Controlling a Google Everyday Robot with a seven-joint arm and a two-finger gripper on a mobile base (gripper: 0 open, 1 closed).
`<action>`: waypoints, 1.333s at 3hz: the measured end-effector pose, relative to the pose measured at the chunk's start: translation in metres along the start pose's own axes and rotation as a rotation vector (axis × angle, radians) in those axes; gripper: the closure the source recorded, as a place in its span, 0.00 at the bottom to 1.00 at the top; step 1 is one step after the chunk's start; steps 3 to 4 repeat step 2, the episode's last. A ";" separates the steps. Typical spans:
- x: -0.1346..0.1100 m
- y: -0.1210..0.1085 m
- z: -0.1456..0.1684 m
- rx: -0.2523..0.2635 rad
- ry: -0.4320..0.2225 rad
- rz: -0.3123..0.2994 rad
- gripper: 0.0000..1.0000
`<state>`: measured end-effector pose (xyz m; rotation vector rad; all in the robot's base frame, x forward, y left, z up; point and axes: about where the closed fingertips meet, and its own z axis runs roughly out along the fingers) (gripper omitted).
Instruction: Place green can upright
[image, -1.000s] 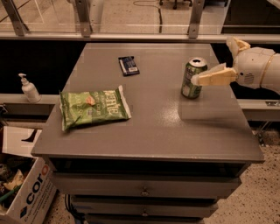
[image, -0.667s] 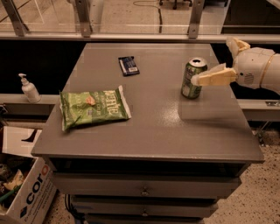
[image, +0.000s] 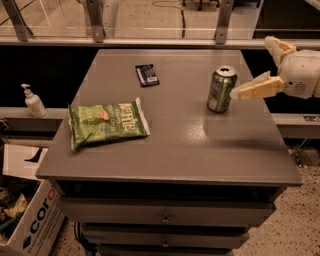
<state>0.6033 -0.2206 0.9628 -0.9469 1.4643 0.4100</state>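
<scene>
Currently green can (image: 221, 90) stands upright at right of frame; gripper (image: 254, 70) beside it, released. Risk: lower finger (image: 257, 89) clips can, topples it.

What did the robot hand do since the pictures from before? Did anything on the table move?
The gripper slid back a little to the right, away from the green can. It is open, and its lower finger now only reaches the can's right edge. The can stands upright in the same spot. The chip bag, the dark packet and the soap bottle stayed put.
</scene>
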 end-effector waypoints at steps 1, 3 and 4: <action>0.003 0.001 -0.019 -0.092 0.013 -0.035 0.00; 0.003 0.001 -0.019 -0.092 0.013 -0.035 0.00; 0.003 0.001 -0.019 -0.092 0.013 -0.035 0.00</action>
